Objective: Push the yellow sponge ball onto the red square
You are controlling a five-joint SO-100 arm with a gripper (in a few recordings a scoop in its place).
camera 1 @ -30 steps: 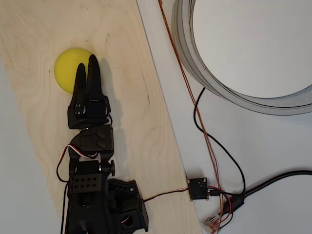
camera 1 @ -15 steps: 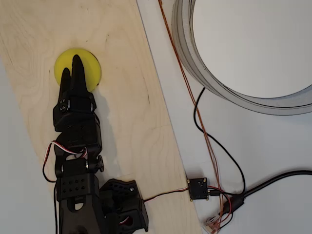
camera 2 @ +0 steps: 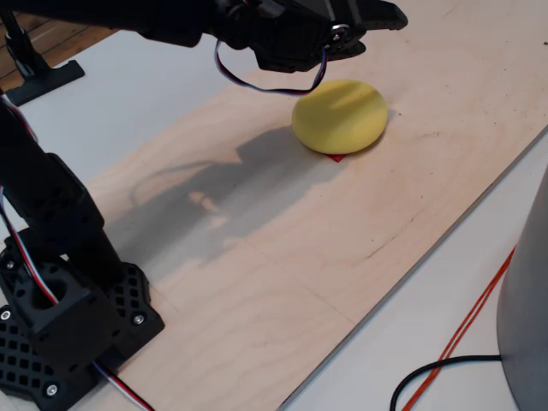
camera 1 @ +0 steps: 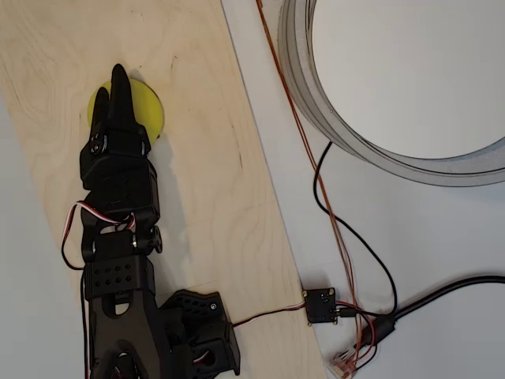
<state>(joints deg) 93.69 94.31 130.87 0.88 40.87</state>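
Observation:
The yellow sponge ball (camera 1: 147,111) lies on the upper left part of the wooden board (camera 1: 205,181). In the fixed view the yellow sponge ball (camera 2: 340,116) is slightly flattened, and a thin sliver of the red square (camera 2: 336,157) peeks out from under its near edge. The ball hides the rest of the square. My black gripper (camera 1: 117,77) reaches across the ball's left half from above, with its fingers partly open and nothing between them. From the side, the gripper (camera 2: 390,15) hovers just over the top of the ball and casts a shadow on it.
The arm's base (camera 2: 60,317) stands at the board's near corner. A large grey ring (camera 1: 316,103) sits on the white table to the right. Black and red wires (camera 1: 347,237) and a small circuit board (camera 1: 319,305) lie beside the board's right edge.
The arm swung left, from the ball's right side to across its left half, and reached farther past it. The small gap between the fingers stayed the same. The ball stayed in place.

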